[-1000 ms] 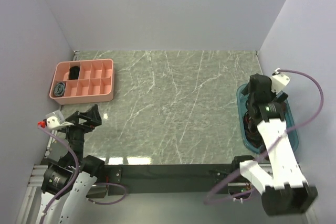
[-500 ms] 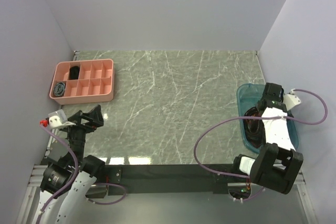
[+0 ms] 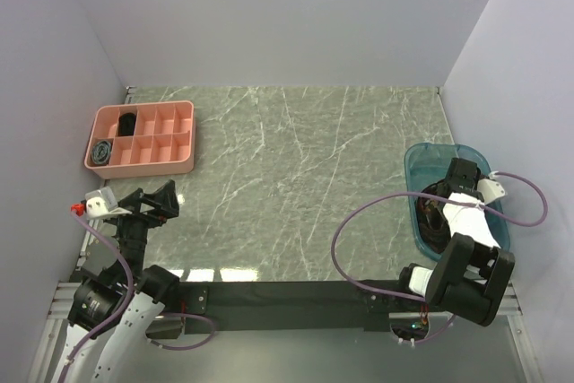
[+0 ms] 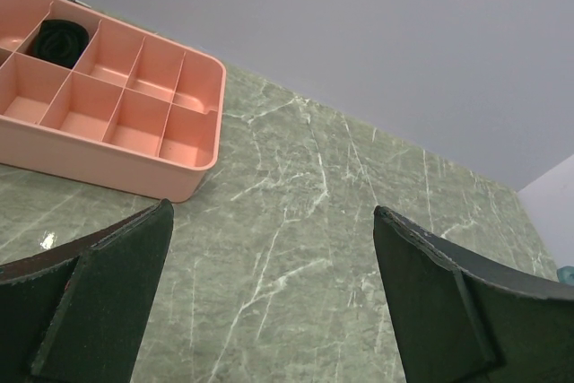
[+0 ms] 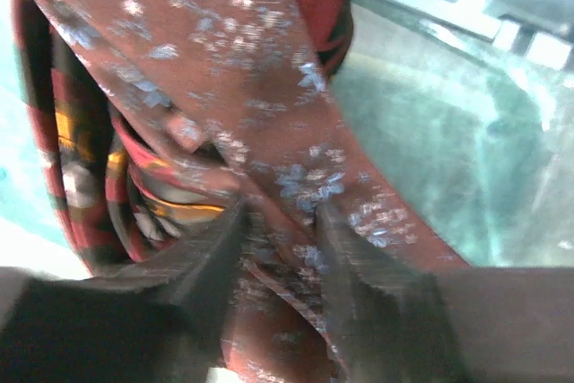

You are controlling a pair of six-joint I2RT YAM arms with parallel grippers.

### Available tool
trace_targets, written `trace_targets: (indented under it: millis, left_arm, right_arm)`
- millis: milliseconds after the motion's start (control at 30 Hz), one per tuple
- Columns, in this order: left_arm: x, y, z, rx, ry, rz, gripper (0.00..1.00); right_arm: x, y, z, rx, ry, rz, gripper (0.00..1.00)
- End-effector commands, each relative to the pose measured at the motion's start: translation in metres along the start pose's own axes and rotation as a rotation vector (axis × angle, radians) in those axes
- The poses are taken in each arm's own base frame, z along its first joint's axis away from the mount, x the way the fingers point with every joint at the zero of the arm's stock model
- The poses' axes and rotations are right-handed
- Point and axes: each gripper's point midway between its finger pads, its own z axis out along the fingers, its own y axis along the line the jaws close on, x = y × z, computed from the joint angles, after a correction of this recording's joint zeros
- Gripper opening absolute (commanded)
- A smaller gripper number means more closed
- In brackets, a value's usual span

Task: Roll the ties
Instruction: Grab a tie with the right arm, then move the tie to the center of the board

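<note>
A heap of ties lies in the teal bin (image 3: 421,164) at the right edge. On top is a maroon tie (image 5: 260,69) with small blue-white flowers, over red striped ones (image 5: 126,177). My right gripper (image 5: 282,213) reaches down into the bin (image 5: 430,114), its dark fingers (image 5: 211,248) pressed on either side of a fold of the maroon tie. From above, the right gripper (image 3: 439,206) is partly hidden by its wrist. My left gripper (image 4: 269,213) hovers open over bare table near the front left, nothing between its fingers.
A pink divided tray (image 3: 143,137) stands at the back left with a black coiled tie (image 4: 58,39) and a grey-blue coil (image 3: 103,152) in its cells. A purple cable (image 3: 359,221) loops over the table by the right arm. Walls close in on three sides.
The right arm swung down and lowered its gripper into the teal bin. Its jaws have closed from wide open onto the maroon tie. The left arm has barely moved.
</note>
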Motion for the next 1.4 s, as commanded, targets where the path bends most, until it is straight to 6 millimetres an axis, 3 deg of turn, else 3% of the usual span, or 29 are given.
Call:
trace_targets:
  millis: [0, 33, 67, 167, 433, 600, 700, 733, 800, 833, 1033, 1100, 1200, 1267, 1367]
  left_arm:
    - [-0.013, -0.006, -0.004, 0.038, -0.048, -0.016, 1.0]
    - [-0.012, -0.007, -0.003, 0.037, -0.041, -0.013, 0.99]
    - [-0.012, -0.007, -0.002, 0.038, -0.04, -0.012, 1.0]
    - [-0.008, -0.008, 0.001, 0.031, -0.022, -0.002, 0.99]
    - [0.002, -0.012, 0.008, 0.03, 0.031, 0.024, 0.99]
    - [0.003, -0.012, 0.01, 0.026, 0.04, 0.031, 0.99]
    - [0.003, -0.012, 0.011, 0.023, 0.042, 0.034, 1.0]
    - [0.004, -0.011, 0.011, 0.021, 0.044, 0.035, 0.99]
    - [0.003, -0.011, 0.011, 0.015, 0.041, 0.034, 1.0]
    - [0.002, -0.01, 0.01, 0.016, 0.037, 0.03, 0.99]
    - [0.002, -0.01, 0.01, 0.014, 0.034, 0.031, 0.99]
    - [0.002, -0.01, 0.01, 0.014, 0.033, 0.029, 1.0]
    - [0.001, -0.008, 0.01, 0.008, 0.028, 0.029, 0.99]
    - [0.0, -0.008, 0.01, 0.005, 0.027, 0.029, 1.0]
    - [0.0, -0.008, 0.01, 0.009, 0.025, 0.031, 1.0]
  right_arm:
    - [-0.012, 0.005, 0.0, -0.025, -0.048, 0.041, 0.4]
    - [-0.014, 0.005, -0.001, -0.025, -0.054, 0.034, 0.33]
    - [-0.018, 0.005, -0.006, -0.036, -0.069, 0.041, 0.19]
    - [-0.032, 0.008, -0.02, -0.071, -0.109, 0.062, 0.0]
    - [-0.075, 0.027, -0.074, -0.233, -0.243, 0.113, 0.0]
    - [-0.09, 0.043, -0.105, -0.319, -0.283, 0.097, 0.0]
    - [-0.1, 0.064, -0.135, -0.398, -0.309, 0.056, 0.0]
    - [-0.106, 0.081, -0.156, -0.45, -0.331, 0.031, 0.0]
    - [-0.113, 0.096, -0.177, -0.488, -0.369, -0.008, 0.0]
    - [-0.118, 0.112, -0.198, -0.547, -0.384, -0.025, 0.0]
    - [-0.14, 0.18, -0.271, -0.773, -0.433, -0.114, 0.0]
    - [-0.136, 0.205, -0.305, -0.899, -0.44, -0.175, 0.0]
    - [-0.109, 0.239, -0.328, -1.024, -0.408, -0.287, 0.0]
    - [-0.079, 0.26, -0.33, -1.077, -0.359, -0.383, 0.0]
    - [-0.013, 0.279, -0.328, -1.144, -0.254, -0.552, 0.0]
